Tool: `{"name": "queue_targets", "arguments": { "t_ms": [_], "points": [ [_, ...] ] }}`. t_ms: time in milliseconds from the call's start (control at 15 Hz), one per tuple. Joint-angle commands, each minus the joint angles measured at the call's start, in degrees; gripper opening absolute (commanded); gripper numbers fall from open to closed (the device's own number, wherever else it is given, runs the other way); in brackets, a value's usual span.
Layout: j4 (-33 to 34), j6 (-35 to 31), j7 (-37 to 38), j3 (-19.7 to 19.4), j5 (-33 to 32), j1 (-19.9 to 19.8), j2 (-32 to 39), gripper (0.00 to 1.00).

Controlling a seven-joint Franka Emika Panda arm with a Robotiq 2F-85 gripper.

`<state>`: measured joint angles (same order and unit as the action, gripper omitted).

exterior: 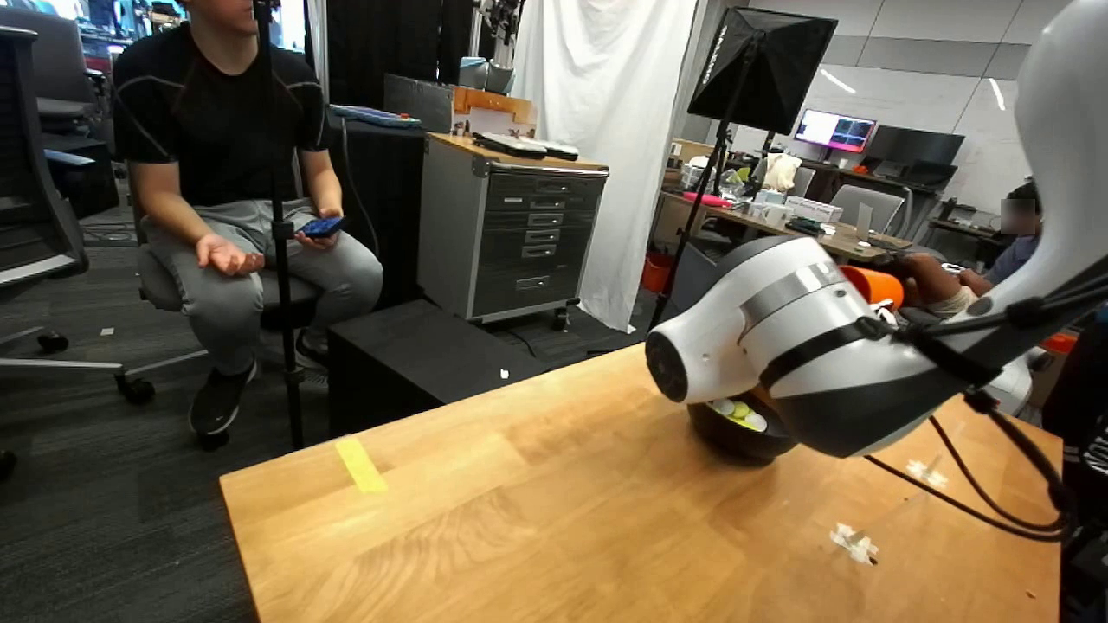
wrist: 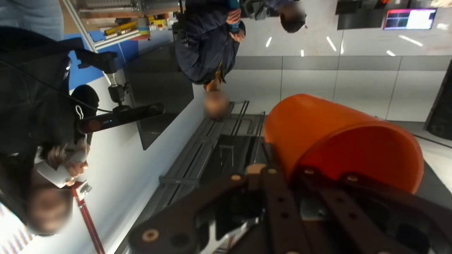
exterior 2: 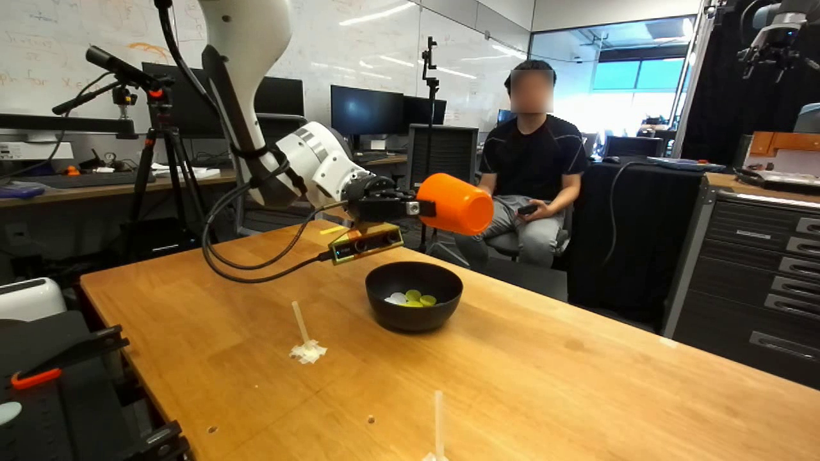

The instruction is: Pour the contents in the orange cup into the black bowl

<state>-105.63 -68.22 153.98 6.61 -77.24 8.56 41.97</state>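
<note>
Orange cup (exterior 2: 451,203) held sideways by the gripper (exterior 2: 429,209) — contents (exterior 2: 428,300) in the black bowl (exterior 2: 413,320)
The fingers (wrist: 273,190) are clenched on the cup's wall; its open mouth shows in the wrist view, its closed base in an exterior view. The cup is raised higher than the bowl, which stands upright on the wooden table (exterior 2: 544,384); whether it hangs directly over the bowl cannot be told. The contents, yellow-green and white, lie together inside the bowl — visible in both exterior views.
</note>
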Motion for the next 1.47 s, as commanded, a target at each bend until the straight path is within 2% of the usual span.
{"name": "queue_targets", "arguments": {
  "t_ms": [0, 333, 600, 800, 1067, 1133, 1400],
  "points": [
    [-10.78, -9.64, -2.10, 1.15, -0.56, -3.42, -12.44, 0.01],
    [-20.07, -22.45, -4.73, 0.14, -0.66, -6.40, -25.00, 0.01],
    [-26.00, -35.78, -10.76, -1.72, -0.25, -9.71, -35.29, 0.01],
    [-28.26, -48.60, -19.45, -5.06, 0.97, -12.67, -41.73, 0.01],
    [-29.23, -65.60, -34.25, -11.68, 2.30, -16.62, -46.28, 0.01],
    [-28.55, -70.10, -38.46, -12.97, 3.01, -18.58, -46.03, 0.01],
    [-26.65, -86.62, -55.13, -20.14, 10.29, -22.24, -41.79, 0.01]
  ]
}}
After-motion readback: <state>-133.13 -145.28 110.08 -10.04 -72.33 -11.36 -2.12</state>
